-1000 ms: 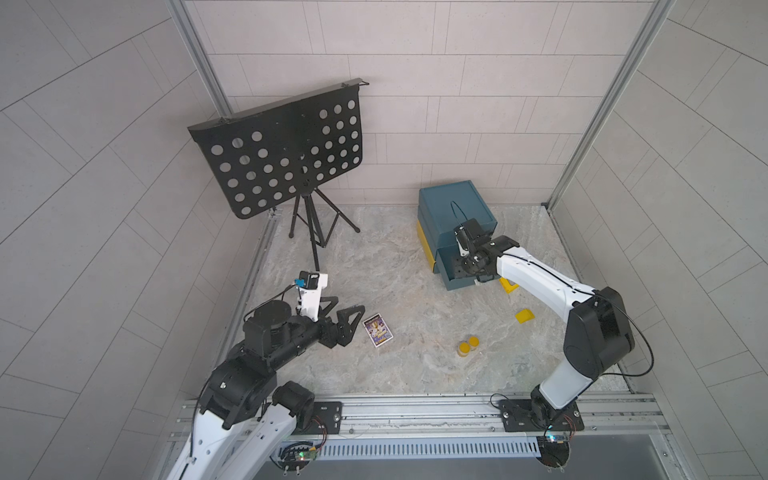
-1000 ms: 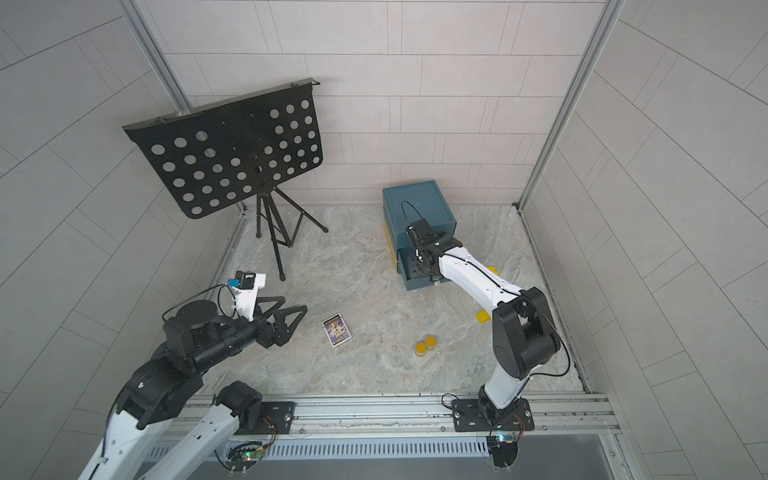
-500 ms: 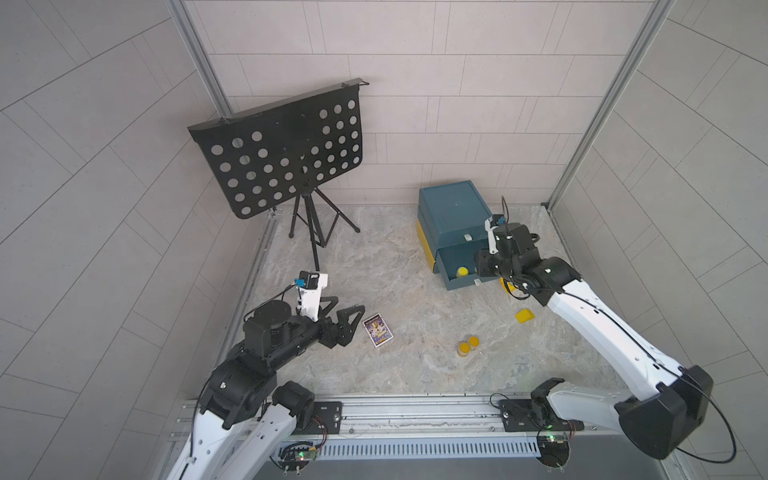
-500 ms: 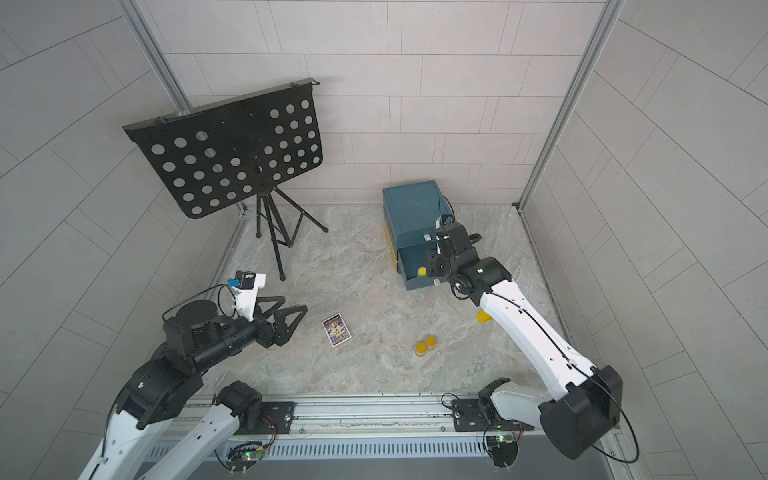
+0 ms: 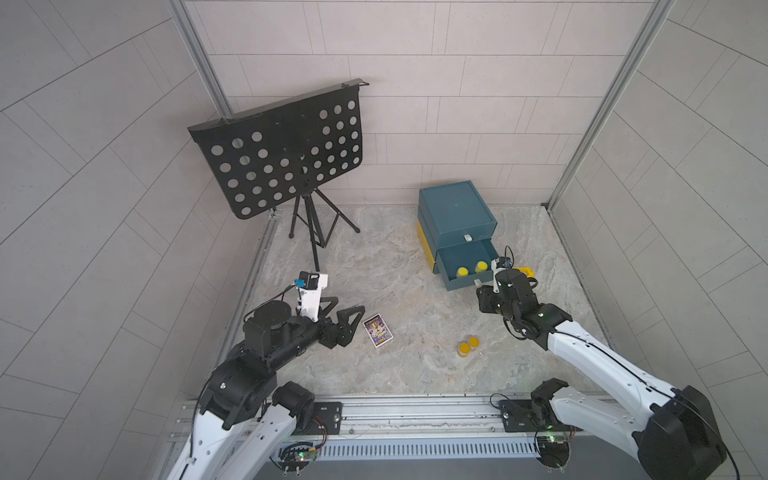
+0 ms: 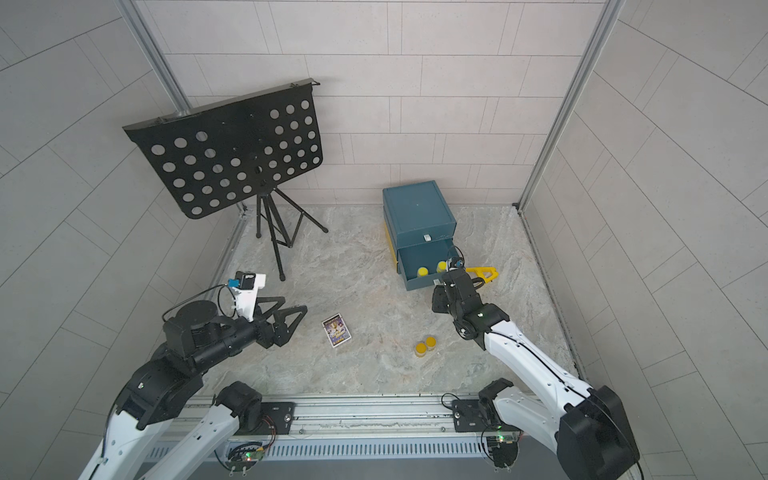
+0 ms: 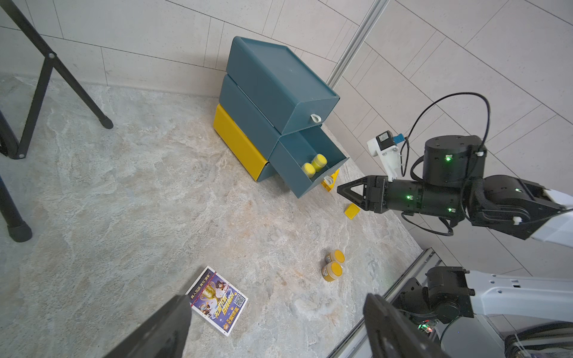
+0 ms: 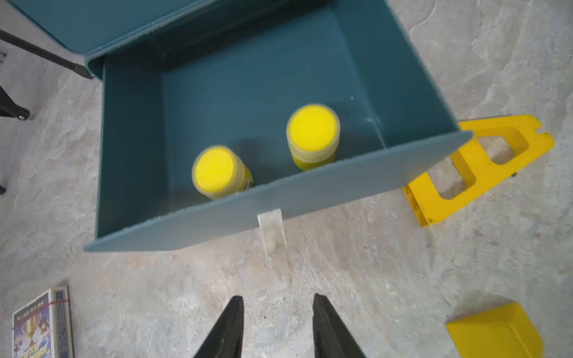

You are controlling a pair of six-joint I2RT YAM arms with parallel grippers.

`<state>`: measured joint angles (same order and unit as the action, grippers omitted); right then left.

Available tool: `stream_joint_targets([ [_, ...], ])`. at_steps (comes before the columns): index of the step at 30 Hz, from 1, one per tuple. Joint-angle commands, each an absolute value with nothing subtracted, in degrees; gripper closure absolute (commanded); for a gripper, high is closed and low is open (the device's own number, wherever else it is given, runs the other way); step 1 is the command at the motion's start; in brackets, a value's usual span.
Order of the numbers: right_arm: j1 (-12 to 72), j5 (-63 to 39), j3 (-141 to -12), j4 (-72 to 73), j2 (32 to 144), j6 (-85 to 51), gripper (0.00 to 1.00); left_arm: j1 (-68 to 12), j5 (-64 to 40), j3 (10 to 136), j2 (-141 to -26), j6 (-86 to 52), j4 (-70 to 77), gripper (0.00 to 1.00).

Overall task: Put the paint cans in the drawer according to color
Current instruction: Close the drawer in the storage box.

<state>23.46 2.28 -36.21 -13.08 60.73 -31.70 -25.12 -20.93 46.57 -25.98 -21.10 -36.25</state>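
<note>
In both top views the right gripper (image 5: 482, 297) has drawn back from the open drawer (image 5: 465, 253); two yellow paint cans (image 5: 462, 272) stand upright inside; left wrist view: left gripper (image 7: 276, 299) gapes empty, two orange paint cans (image 7: 333, 265) upright on the desk (image 7: 155, 201); right wrist view: right gripper's jaws parted, grasping nothing.

Yellow cans (image 8: 313, 130) upright in open drawer (image 8: 325, 193)

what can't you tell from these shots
- Top drawer: closed, contents hidden in every view.
- Yellow drawer: inside hidden under the open middle drawer.
- Card: cut off by the right wrist view's edge; print too small in both top views.
- Orange cans: label text too small in the left wrist view.
- Blue cans: none visible anywhere.
</note>
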Motion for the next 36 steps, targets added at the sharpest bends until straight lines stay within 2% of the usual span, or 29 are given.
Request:
stream_joint_targets([
  [1,23.0,1.4,-37.9,-6.8,64.3,-33.0,0.58,-24.6,-20.7,46.4,-25.7,-21.1,-35.0,0.06],
  [12,20.0,-2.0,-42.8,3.9,73.0,-30.1,0.58,-24.6,-21.0,46.4,-25.9,-20.9,-35.0,0.06],
  [23,18.5,-4.4,-46.6,16.2,85.7,-33.2,0.62,-24.6,-21.1,46.4,-26.4,-20.8,-35.0,0.06],
  [36,18.3,-5.4,-46.9,23.6,89.6,-35.6,0.62,-24.4,-21.3,46.5,-26.3,-20.8,-35.0,0.06],
])
